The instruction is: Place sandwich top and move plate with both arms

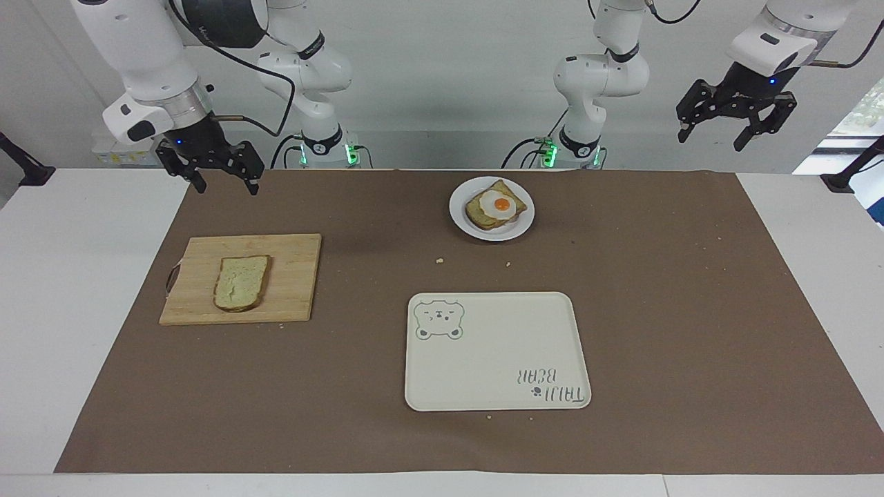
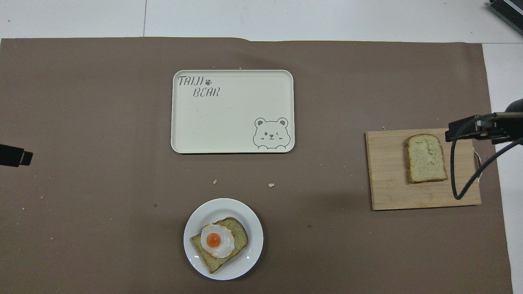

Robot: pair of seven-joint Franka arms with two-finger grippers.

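The sandwich top is a pale bread slice lying flat on a wooden cutting board toward the right arm's end of the table. It also shows in the overhead view. The small white plate sits near the robots at the middle and bears a toast slice with a fried egg. The plate also shows in the overhead view. My right gripper is open and empty, raised over the cutting board. My left gripper is open and empty, high over the left arm's end.
A cream rectangular tray with a bear drawing lies farther from the robots than the plate. A brown mat covers most of the white table. A few crumbs lie between plate and tray.
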